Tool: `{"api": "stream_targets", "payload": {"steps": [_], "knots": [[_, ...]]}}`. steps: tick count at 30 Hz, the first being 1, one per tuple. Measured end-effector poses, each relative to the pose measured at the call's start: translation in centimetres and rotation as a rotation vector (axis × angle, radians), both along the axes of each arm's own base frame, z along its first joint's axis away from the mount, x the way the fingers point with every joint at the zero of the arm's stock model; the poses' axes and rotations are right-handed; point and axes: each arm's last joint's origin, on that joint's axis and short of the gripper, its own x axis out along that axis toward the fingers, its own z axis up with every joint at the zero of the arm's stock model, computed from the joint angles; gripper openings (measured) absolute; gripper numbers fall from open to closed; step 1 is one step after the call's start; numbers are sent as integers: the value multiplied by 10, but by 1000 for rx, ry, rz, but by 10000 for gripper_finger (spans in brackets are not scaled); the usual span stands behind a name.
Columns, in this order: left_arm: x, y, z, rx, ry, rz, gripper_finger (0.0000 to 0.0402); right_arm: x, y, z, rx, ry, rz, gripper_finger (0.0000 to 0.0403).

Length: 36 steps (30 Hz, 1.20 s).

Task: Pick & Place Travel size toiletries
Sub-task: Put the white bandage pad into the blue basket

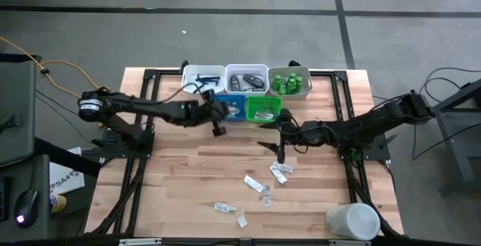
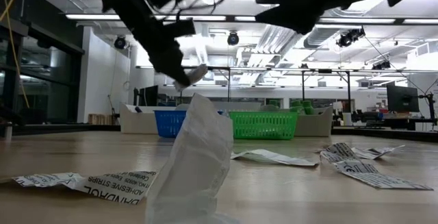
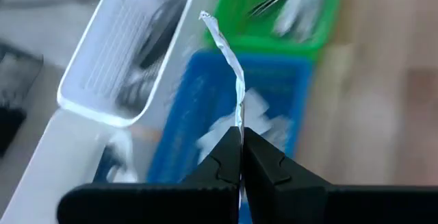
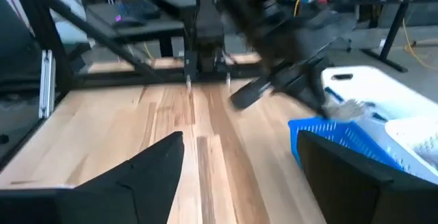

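Observation:
My left gripper (image 3: 241, 148) is shut on a thin white packet (image 3: 233, 59), one of the travel size toiletries, above the blue tray (image 3: 205, 107); in the high view the gripper (image 1: 220, 119) is at that tray's near left corner. My right gripper (image 4: 239, 176) stands open and holds nothing, just near of the green tray (image 1: 263, 109). Several more clear and white packets (image 1: 255, 184) lie flat on the wood toward the near edge. One crumpled packet (image 2: 195, 162) stands close in front of the low view. My left gripper pinches the white packet between its two fingertips (image 3: 226, 157) at the packet's lower edge (image 3: 239, 125). The packet is seen edge-on and sticks out beyond the fingertips, wavy. It is lifted clear, over the blue tray.
Three white trays stand along the far edge: one with dark pieces (image 1: 204, 79), one with grey pieces (image 1: 246, 79), one with green bottles (image 1: 290, 82). The blue tray (image 1: 229, 109) and the green tray sit just near of them. A large white cylindrical container (image 1: 352, 222) lies at the near right corner.

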Motion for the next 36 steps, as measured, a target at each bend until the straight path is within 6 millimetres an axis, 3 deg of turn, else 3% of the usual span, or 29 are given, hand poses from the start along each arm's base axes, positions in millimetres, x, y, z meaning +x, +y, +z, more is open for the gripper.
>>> {"api": "stream_targets", "payload": {"steps": [7, 18, 30, 36], "knots": [[-10, 37, -5, -163, 26, -42, 0, -5, 7, -4, 7, 64, -8, 270], [-1, 49, -36, -154, 138, 14, 6, -5, 6, -6, 72, 76, -23, 259], [4, 50, -28, -170, 97, -5, 150, -7, 6, -13, 144, 133, -46, 258], [4, 50, -28, -169, 95, -5, 185, -8, 6, -15, 156, 156, -51, 258]]}}
